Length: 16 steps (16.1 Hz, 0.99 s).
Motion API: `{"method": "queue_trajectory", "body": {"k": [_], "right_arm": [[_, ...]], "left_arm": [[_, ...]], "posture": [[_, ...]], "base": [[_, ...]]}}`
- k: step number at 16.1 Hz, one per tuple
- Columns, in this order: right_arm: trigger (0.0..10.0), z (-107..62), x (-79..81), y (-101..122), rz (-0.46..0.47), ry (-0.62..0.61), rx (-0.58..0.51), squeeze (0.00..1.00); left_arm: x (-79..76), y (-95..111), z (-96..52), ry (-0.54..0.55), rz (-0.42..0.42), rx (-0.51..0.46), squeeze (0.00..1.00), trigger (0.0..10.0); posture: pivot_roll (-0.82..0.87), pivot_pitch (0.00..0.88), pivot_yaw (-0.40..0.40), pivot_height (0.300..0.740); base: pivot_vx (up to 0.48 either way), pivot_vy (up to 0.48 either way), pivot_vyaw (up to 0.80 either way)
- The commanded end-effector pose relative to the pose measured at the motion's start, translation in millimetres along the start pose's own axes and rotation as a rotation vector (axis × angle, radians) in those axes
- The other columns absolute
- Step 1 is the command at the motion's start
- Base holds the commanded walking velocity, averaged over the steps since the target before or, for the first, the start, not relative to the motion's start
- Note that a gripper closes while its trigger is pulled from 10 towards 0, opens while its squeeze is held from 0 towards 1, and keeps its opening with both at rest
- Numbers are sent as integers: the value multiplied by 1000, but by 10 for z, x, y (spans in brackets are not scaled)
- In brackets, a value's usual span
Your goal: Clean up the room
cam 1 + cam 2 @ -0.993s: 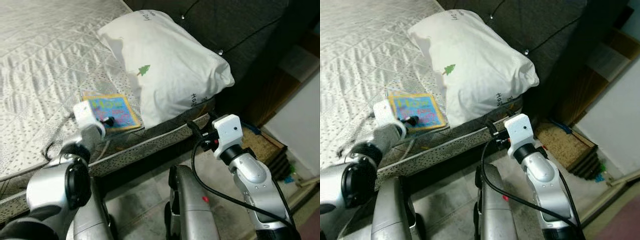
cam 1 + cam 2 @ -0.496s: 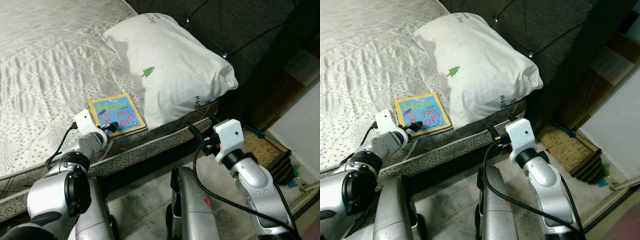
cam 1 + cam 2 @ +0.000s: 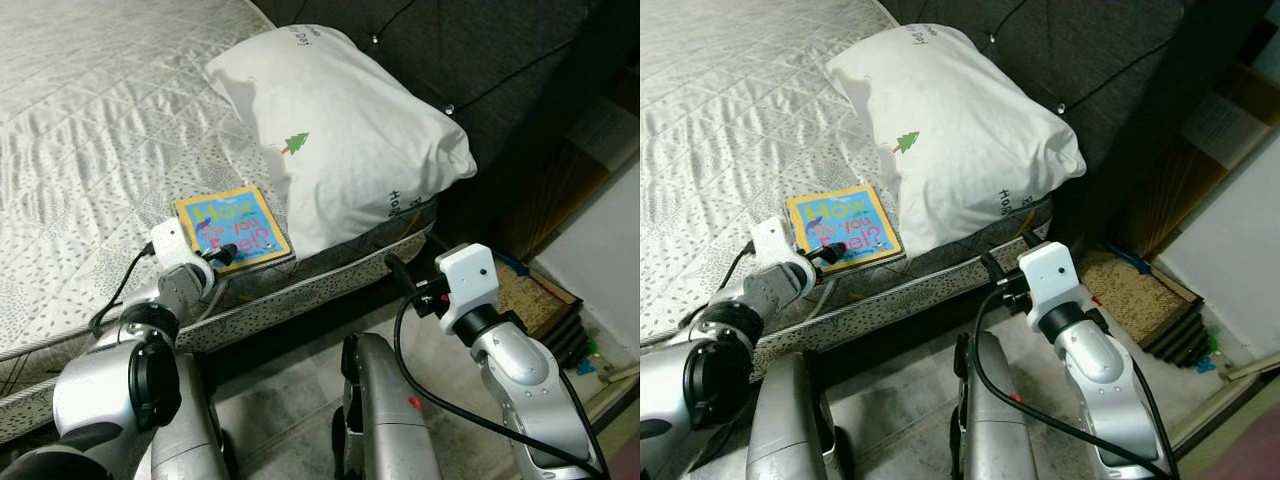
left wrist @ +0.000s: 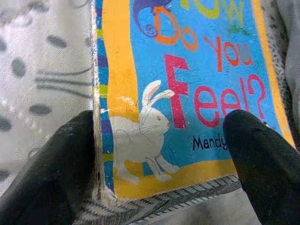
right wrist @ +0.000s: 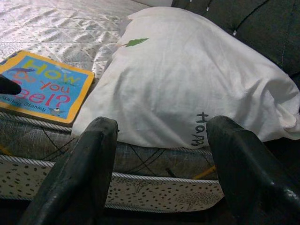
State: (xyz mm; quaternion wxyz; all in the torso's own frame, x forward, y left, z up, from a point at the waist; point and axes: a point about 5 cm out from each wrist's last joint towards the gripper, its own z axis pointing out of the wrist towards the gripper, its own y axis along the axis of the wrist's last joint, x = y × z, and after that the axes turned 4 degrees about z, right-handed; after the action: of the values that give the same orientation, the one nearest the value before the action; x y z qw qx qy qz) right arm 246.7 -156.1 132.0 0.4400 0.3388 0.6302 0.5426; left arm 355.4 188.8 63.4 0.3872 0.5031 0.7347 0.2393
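Left hand (image 3: 222, 252): my two black fingers are spread apart at the near corner of the children's board book (image 3: 232, 228), one fingertip (image 4: 61, 168) beside its worn edge, the other over the cover near the lower corner; nothing is clamped between them.
Board book: it lies flat on the bed (image 3: 90, 130) close to the mattress edge, just beside the pillow (image 3: 340, 130). Its cover is blue with a yellow border, a white rabbit (image 4: 138, 136) and the coloured words "How Do You Feel?".
Right hand (image 5: 161, 154): my fingers stand wide apart, holding nothing, off the side of the bed, pointed at the pillow and the mattress side below it.
Pillow: white, plump, with a small green tree print (image 3: 296, 143) and dark lettering near its lower corner; it rests against the dark tufted headboard (image 3: 480, 50) and touches the book's right side.
Bed: pale quilted cover with a dotted pattern; a speckled mattress band (image 3: 300, 290) with corded piping runs along the near side.
Floor (image 3: 290, 380): grey tiles beneath my arms.
Beside the bed: a shallow brown tray (image 3: 530, 290) on the floor, against a wooden piece of furniture.
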Motion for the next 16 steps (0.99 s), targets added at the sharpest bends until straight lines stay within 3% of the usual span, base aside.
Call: {"method": "queue_trajectory", "body": {"k": [1, 5, 10, 16], "right_arm": [[10000, -30, -50, 36, -19, -19, -1, 0], [10000, -3, -53, 44, -22, -20, -3, 0], [10000, 44, -38, 44, -16, -18, -14, 0], [10000, 232, 39, 32, 18, 2, -48, 0]], "left_arm": [[-61, 13, 5, -22, 22, 15, 0, 10000], [-64, 72, -1, -22, 79, 8, 0, 10000], [-57, 68, -1, -32, 60, 1, 0, 10000], [213, 225, -63, 83, 2, -144, 0, 10000]], "posture": [[-214, 99, -90, 517], [-215, 91, -89, 517], [-196, 70, -83, 517], [-110, 27, -95, 517]], "base": [[0, 0, 0], [0, 0, 0], [0, 0, 0], [0, 0, 0]]}}
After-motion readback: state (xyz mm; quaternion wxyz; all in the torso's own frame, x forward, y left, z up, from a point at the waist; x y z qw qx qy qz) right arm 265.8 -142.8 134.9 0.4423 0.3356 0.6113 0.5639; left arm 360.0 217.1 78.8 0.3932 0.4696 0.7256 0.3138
